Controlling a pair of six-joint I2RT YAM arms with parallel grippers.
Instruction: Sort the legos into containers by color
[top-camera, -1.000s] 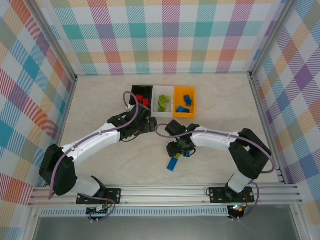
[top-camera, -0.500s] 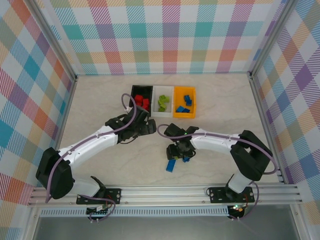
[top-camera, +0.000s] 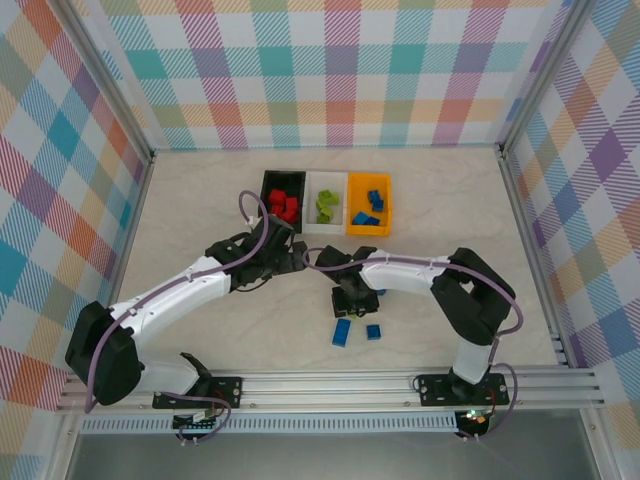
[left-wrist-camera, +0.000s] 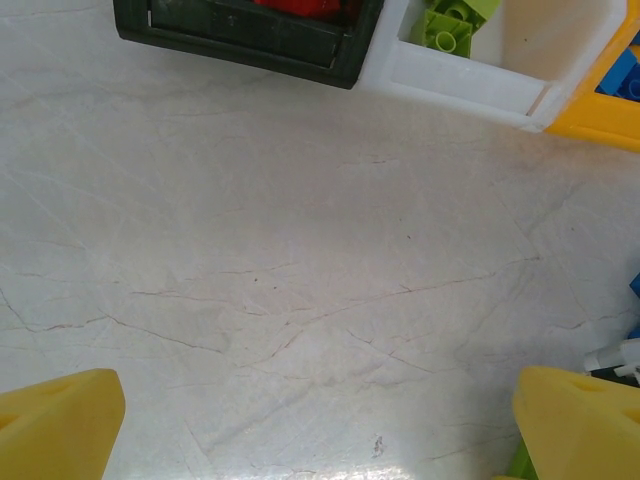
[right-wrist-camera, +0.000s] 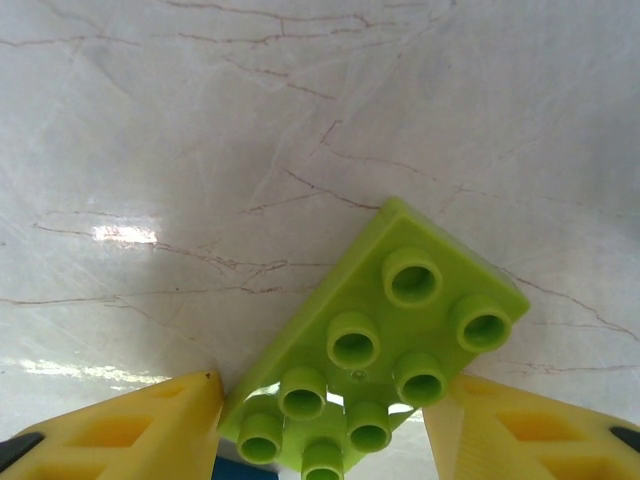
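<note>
So the left gripper (left-wrist-camera: 320, 430) hangs over bare table (top-camera: 200, 200) just in front of the bins, jaws spread as wide as they go, nothing between them. Behind it the bins sit in a touching row: the black bin (top-camera: 265, 195) on the left has the red legos (top-camera: 285, 203), and the white bin (top-camera: 335, 182) in the middle has the green legos (top-camera: 326, 205). In front of the white bin the right gripper (right-wrist-camera: 330, 425) is low over the table, part open, with a lime green brick (right-wrist-camera: 385, 340) lying flat and slanted between its fingers. Can't tell if it's actually clamped. Two loose blue bricks (top-camera: 342, 332) lie nearer the arm bases. The orange bin (top-camera: 370, 231) at the right end holds the blue legos (top-camera: 370, 205).
</note>
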